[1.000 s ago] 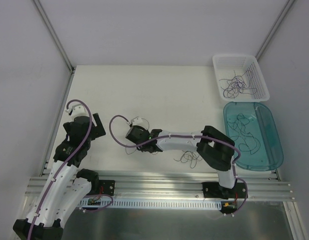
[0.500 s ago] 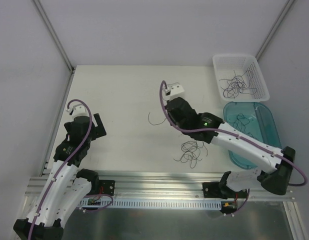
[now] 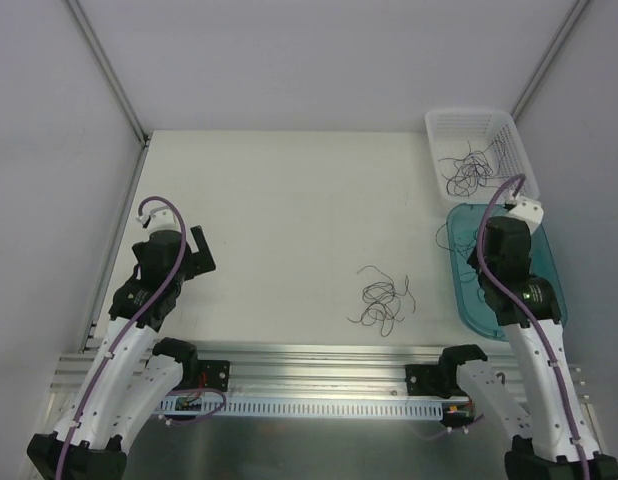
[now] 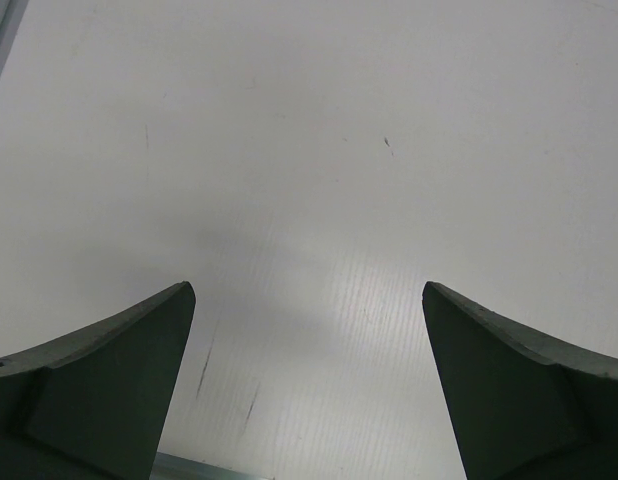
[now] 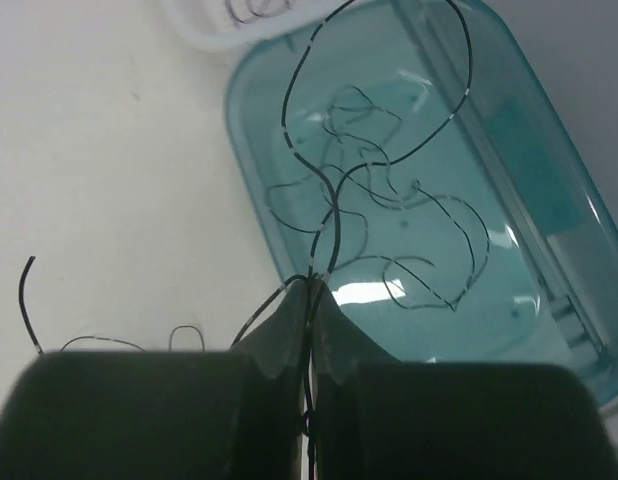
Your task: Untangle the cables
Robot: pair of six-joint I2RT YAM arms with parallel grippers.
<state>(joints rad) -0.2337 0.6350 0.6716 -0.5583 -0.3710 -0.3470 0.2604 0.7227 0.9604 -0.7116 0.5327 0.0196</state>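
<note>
**A:** Where do the cables sit?

**B:** In three places. A loose wad (image 3: 379,300) of curly dark strands lies on the white table (image 3: 289,200), lower centre of the top view, apart from both arms. More squiggles lie in the white basket (image 3: 469,115) at the upper right. Others are spread over the floor of the teal tray (image 3: 557,300) just below the basket.

**A:** And the right gripper (image 5: 311,292)?

**B:** Its jaws are pressed together with one thin strand (image 5: 287,120) pinched between the tips. In the wrist view the strand rises from the tips, bends left, then loops off the top of the frame over the tray. The tips hang above the tray's left rim.

**A:** Does that strand touch the ones in the tray?

**B:** I can't tell. It crosses them in the wrist view, but whether it rests on them or hangs above is unclear. From above, the wrist hides the fingers.

**A:** The left gripper (image 4: 307,300)?

**B:** Its jaws are spread wide with nothing between them. Its two dark fingers (image 4: 109,370) fill the lower corners of its wrist view, with bare table in between. In the top view it sits at the left of the frame, well apart from the wad.
</note>
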